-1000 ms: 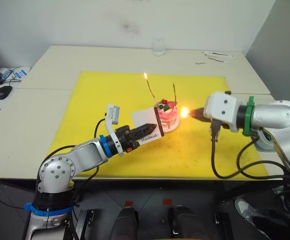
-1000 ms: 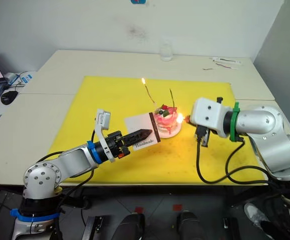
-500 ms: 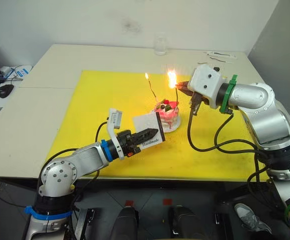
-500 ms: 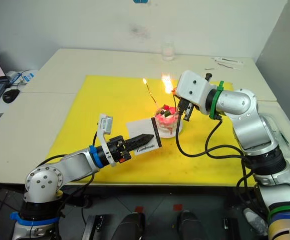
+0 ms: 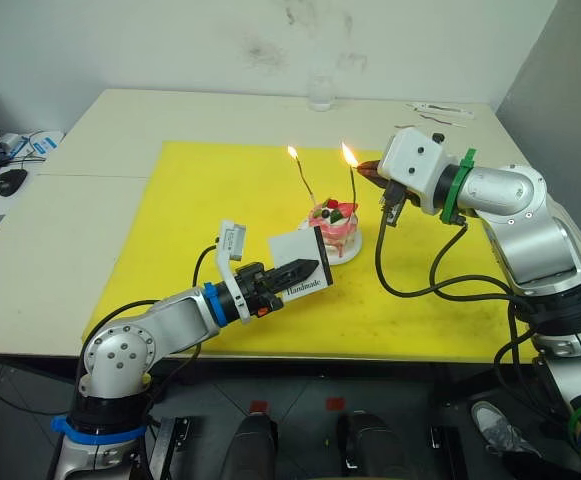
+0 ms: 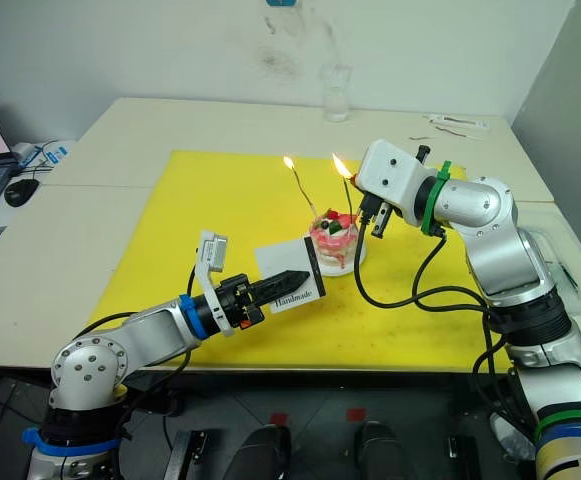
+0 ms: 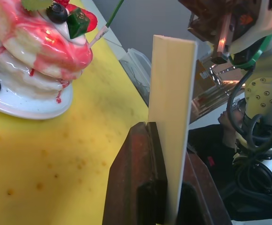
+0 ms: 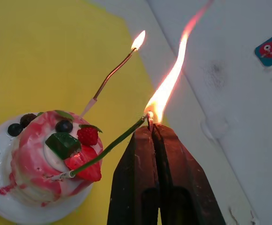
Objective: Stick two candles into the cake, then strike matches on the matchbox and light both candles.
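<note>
Right wrist view had the right gripper point(image 8: 150, 123) pinched together on a burning match point(image 8: 150, 118), only its tip poking out past the fingertips, and a tall flame streamed up from it. That flame sat right at the top of the greenish candle point(image 8: 108, 147), which leaned out of the cake point(image 8: 51, 159). The other candle point(image 8: 112, 75) stood behind it, its own tip already lit. The cake sat on its white plate point(image 8: 0, 206) on the yellow mat point(image 5: 220, 200), near the mat's middle. Over on the left, the left gripper point(image 5: 305, 267) was clamped tight on the matchbox point(image 5: 300, 263), one finger point(image 7: 140, 187) on each flat face, holding it off the mat just beside the cake, and apart from it. A glass point(image 5: 318, 92) stood well back on the table point(image 5: 90, 130), beyond the mat.
</note>
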Robot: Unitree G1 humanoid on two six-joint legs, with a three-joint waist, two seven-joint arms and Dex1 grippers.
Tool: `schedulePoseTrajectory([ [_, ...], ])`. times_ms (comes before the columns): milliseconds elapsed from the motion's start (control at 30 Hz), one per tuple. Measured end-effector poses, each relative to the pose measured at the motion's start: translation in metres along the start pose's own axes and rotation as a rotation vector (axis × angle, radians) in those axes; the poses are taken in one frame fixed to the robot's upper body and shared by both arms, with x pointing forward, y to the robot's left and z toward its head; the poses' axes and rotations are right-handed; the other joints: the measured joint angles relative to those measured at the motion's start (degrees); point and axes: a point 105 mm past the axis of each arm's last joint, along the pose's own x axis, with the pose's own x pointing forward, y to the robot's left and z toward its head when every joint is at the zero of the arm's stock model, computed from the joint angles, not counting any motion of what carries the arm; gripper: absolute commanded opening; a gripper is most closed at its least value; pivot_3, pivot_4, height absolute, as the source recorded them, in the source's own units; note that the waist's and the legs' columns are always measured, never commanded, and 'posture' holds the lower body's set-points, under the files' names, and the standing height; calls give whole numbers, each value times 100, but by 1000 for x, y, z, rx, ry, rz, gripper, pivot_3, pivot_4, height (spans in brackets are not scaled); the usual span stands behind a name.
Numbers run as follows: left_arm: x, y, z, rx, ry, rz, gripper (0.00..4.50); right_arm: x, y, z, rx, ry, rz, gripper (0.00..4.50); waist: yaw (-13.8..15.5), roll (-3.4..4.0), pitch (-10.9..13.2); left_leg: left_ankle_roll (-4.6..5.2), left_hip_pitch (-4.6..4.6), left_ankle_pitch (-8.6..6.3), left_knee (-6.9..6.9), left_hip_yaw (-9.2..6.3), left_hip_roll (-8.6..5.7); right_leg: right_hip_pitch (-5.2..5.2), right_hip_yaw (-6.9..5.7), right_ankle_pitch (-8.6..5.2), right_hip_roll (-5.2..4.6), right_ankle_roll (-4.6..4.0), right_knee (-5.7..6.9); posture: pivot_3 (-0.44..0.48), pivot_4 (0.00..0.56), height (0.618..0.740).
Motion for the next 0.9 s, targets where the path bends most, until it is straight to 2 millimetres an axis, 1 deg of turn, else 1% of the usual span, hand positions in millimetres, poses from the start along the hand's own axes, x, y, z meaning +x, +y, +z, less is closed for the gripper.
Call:
schedulePoseTrajectory([
  [600,1,-2,2,9,-1,-6,0,-1,0,-1,4,3,1,28,-1,0,0,0,0,0,0,0,0,0,0,0,0,0,0,0,150,740],
  [767,1,-2,3,11,-2,-8,0,-2,6,-7,21,14,9,28,-1,0,0,0,0,0,0,1,0,0,1,0,0,0,-1,0,150,740],
  [900,2,-2,3,11,-1,-9,0,-3,6,-6,19,16,8,28,-1,0,0,0,0,0,0,-1,0,0,0,0,0,0,0,0,150,740],
])
